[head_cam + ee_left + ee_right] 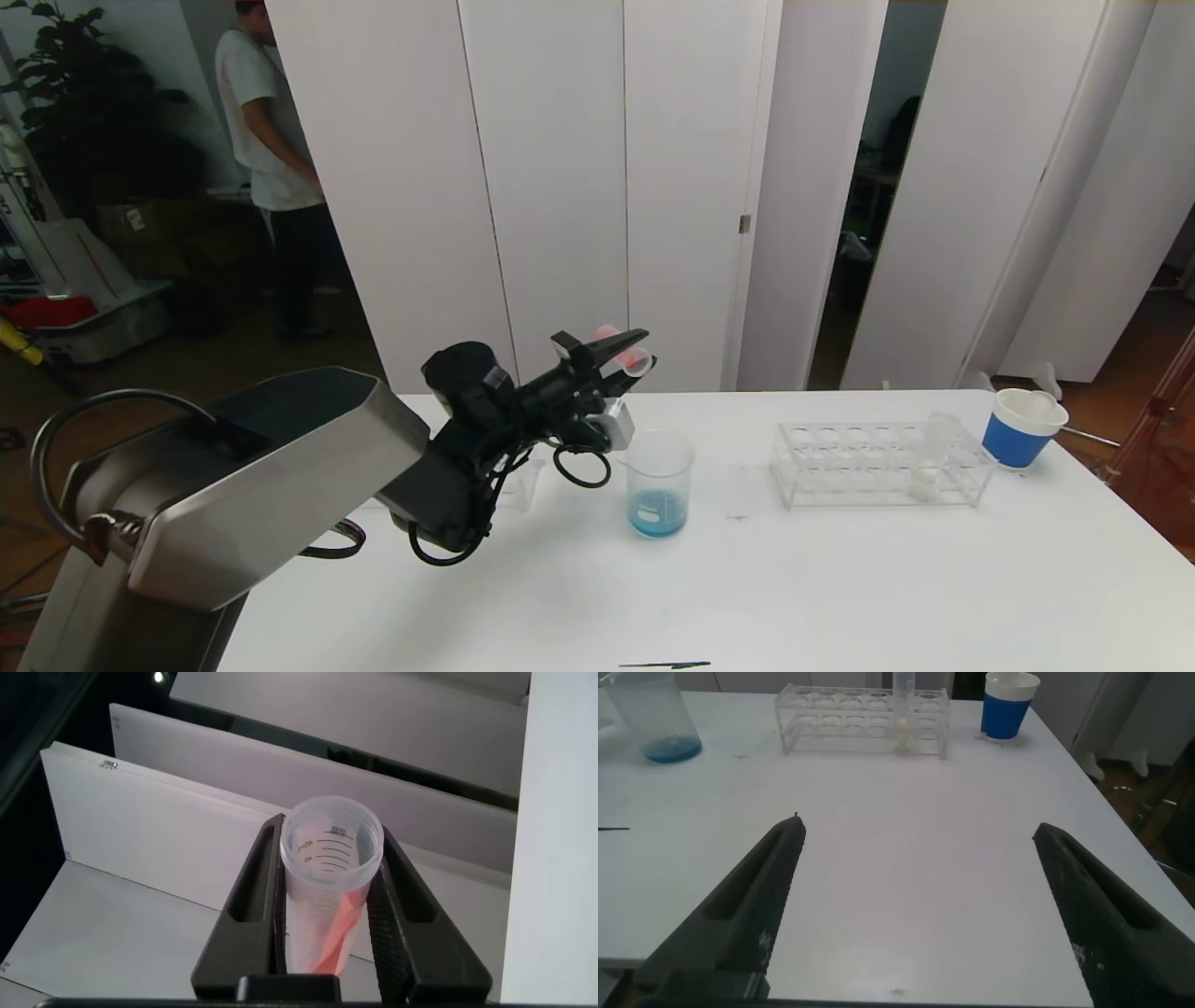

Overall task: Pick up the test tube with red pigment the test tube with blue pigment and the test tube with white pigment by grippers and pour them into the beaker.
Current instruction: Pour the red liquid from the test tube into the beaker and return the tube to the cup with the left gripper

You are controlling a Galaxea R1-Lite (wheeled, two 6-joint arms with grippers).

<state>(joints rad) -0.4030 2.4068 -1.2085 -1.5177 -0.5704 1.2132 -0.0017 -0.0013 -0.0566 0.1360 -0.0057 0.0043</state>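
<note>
Red pigment could splash past the clear glass beaker [659, 483], blue liquid already in it, since the left gripper [624, 355] clamps its clear red-pigment tube [329, 891] tilted above it, while the right gripper [915, 905] gapes empty well away from the beaker.

beaker [659, 483]: clear, blue liquid | held tube [329, 896]: red streak | cup [1020, 427]: blue, white rim

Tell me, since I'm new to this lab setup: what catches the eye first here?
The left gripper, raised above the beaker, is shut on a clear tube with red pigment, tilted almost level. The beaker already holds blue liquid at its bottom. Farther right, the test tube with white pigment stands in a clear rack, beside a blue paper cup.
</note>
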